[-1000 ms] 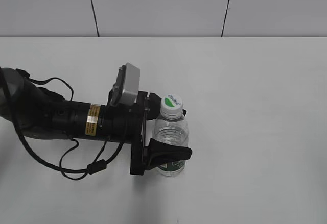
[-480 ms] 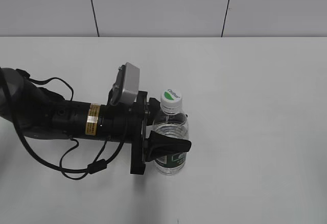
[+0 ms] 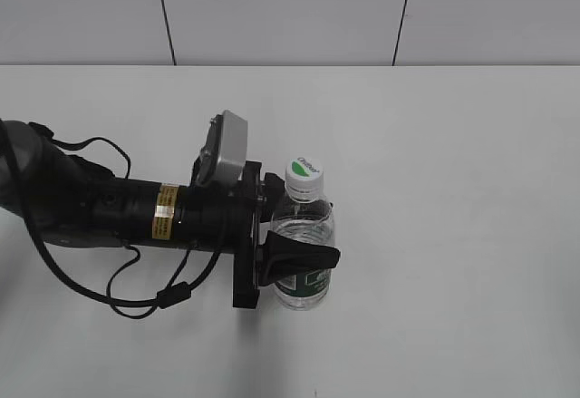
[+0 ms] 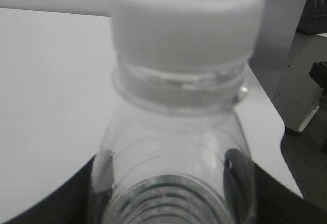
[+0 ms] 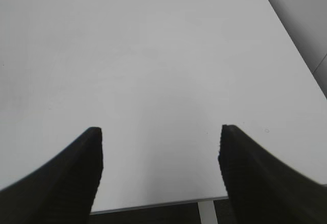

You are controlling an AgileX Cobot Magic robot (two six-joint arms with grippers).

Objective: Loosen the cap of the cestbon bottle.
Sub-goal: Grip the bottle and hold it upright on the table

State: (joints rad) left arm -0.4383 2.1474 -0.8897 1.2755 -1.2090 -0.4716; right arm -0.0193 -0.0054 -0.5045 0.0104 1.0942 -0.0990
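The left tool (image 3: 304,226) was closed around the body of the cestbon bottle (image 3: 304,244), which stood upright on the white desk (image 3: 453,189) directly between its two black fingers. In the exterior view the near finger (image 3: 299,259) crossed the front of the clear ribbed body just above the dark green label band (image 3: 308,285), while the far finger was mostly hidden behind the bottle's shoulder. The white cap (image 3: 304,179), with its green leaf mark on top, sat on the neck above the tool and clear of both fingers. The left wrist view looked slightly down at the cestbon bottle (image 4: 173,157) from very close: the cap (image 4: 186,22) filled the top of the frame, blurred, and the dark pads (image 4: 102,178) pressed against the plastic on either side. The right tool (image 5: 158,173) stood spread wide, holding nothing, with only bare desk (image 5: 153,55) ahead of and between its dark ridged fingers (image 5: 71,178); it did not appear in the exterior view.
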